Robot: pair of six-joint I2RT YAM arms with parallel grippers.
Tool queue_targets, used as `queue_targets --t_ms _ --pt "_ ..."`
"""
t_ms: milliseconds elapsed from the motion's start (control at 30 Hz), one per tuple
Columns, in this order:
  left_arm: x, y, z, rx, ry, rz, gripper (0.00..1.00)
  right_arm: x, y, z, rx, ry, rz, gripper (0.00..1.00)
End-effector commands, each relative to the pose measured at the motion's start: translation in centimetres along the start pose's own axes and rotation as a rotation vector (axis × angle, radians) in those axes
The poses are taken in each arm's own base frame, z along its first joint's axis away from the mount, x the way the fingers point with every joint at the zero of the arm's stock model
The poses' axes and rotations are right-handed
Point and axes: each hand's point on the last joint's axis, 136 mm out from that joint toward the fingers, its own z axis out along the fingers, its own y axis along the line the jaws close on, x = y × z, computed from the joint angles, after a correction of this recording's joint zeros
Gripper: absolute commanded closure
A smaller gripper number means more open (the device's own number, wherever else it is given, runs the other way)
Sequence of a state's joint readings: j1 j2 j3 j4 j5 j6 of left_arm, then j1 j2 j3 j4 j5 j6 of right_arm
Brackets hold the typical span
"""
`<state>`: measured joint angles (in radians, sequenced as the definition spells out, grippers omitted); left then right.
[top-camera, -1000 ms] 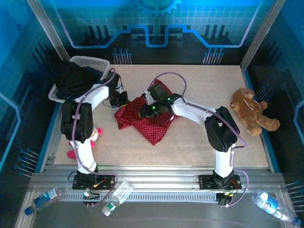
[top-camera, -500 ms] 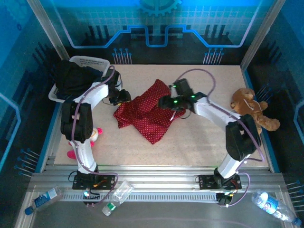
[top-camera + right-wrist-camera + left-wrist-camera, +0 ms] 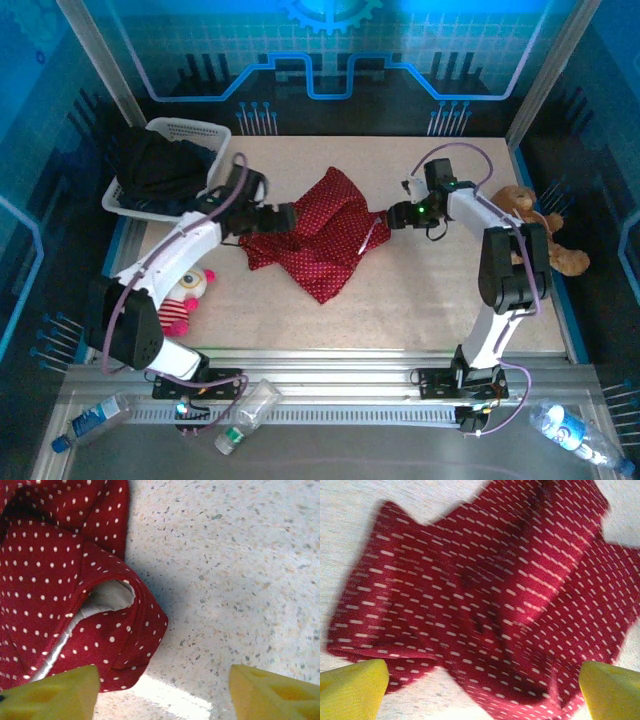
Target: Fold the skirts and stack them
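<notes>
**While both end effectors gape empty, red skirt sits between them**

Table [image 3: 430, 300] carries 1 red skirt [image 3: 320, 235], a crumpled heap at centre with no clear long axis. 1 basket [image 3: 190, 128] stands far left, holding dark cloth [image 3: 160, 170]; maybe more skirts, count unclear. 1 teddy bear [image 3: 530, 235] at right. 1 plush toy [image 3: 180, 300] near left. 2 end effectors:
- Left end effector [image 3: 288, 214]: jaws wide, holding nothing, over the skirt's left edge, so it is the nearer one.
- Right end effector [image 3: 388, 216]: jaws apart, holding nothing, just beside the skirt's right corner. The skirt lies to its left.
</notes>
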<state>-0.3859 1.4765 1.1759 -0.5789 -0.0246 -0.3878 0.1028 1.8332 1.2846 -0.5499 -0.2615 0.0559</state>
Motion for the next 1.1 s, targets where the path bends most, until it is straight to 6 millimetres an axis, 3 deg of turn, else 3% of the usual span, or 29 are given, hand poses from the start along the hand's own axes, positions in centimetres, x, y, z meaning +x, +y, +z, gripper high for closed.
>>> queue_targets --t_ms 0,67,300,400,567,667,767,1000,1067 --pt "1.7 -2.5 1.0 0.0 -0.024 0.035 0.01 -0.8 1.3 0.6 -0.102 0.01 -0.073 0.39" --pt "3.3 -4.1 1.4 0.02 -0.012 0.078 0.01 -1.2 1.3 1.4 -0.116 0.013 -0.064 0.47" --pt "9.6 -7.4 1.3 0.083 0.071 0.26 0.01 -3.0 1.8 3.4 -0.129 -0.004 -0.045 0.52" --pt "12.3 -8.3 1.6 0.118 0.121 0.35 0.01 -4.2 1.1 3.6 -0.075 -0.02 -0.026 0.64" --pt "16.4 -8.3 2.9 0.12 0.22 0.45 0.01 -5.3 2.5 2.3 -0.097 -0.076 -0.015 0.9" --pt "17.7 -7.3 4.0 0.089 0.25 0.451 0.01 -5.7 3.1 0.7 -0.078 -0.129 0.015 0.99" --pt "18.1 -6.9 4.8 0.062 0.247 0.48 0.03 -5.8 3.3 -0.5 -0.075 -0.166 0.074 1.0" --pt "18.5 -6.4 6.7 -0.013 0.229 0.522 0.26 -5.3 3.8 -0.9 -0.076 -0.189 0.14 1.0" --pt "18.6 -6.1 7.3 -0.037 0.232 0.531 0.28 -5.1 3.7 -0.7 -0.072 -0.183 0.145 1.0"
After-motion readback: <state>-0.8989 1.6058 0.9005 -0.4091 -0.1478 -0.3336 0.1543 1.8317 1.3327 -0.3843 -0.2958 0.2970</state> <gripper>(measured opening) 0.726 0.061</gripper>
